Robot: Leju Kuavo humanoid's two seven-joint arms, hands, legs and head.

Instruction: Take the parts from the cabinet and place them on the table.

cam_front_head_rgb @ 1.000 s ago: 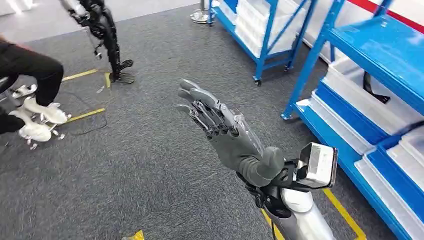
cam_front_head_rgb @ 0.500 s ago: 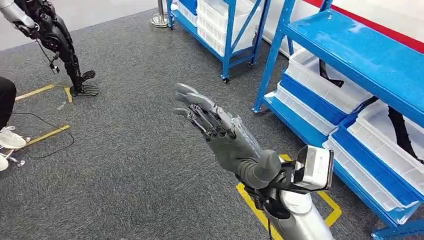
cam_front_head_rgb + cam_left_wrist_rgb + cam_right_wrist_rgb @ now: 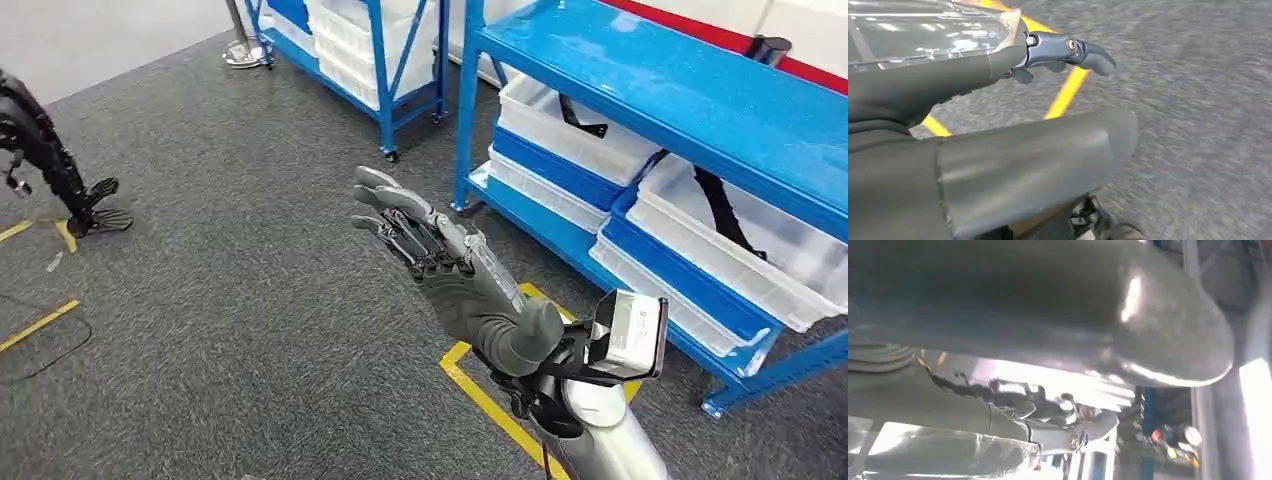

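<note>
From the head view, the right hand [image 3: 450,270] reaches up from the lower middle of the frame, palm flat, fingers [image 3: 385,200] stretched out and apart, with nothing in them. It hangs over grey carpet [image 3: 230,300], well short of the blue rack [image 3: 640,90] that fills the upper right. On the rack's lower shelf sit white bins [image 3: 570,140], and dark parts lie in them: one in the nearer-centre bin [image 3: 580,115] and a longer black one [image 3: 722,205] in the bin at the right edge. A second blue rack [image 3: 370,50] stands at the top centre, also stacked with white bins. Yellow floor tape [image 3: 480,390] runs under the arm at the lower middle. At the far left edge, the dark legs of another machine [image 3: 60,180] stand on the carpet.

From the left wrist view, the left hand [image 3: 978,130] fills the left and centre of the frame, one dark finger [image 3: 1073,50] sticking out straight over carpet and yellow tape; it carries nothing, and its fingers look extended.

From the right wrist view, the picture is blurred and glary; a pale fingertip [image 3: 1088,432] shows at lower centre, nothing held.

As I judge it, the job is barely begun: the parts sit in their bins, neither hand carries one, and I can see no tabletop anywhere. Reaching, lifting and delivery all remain.
</note>
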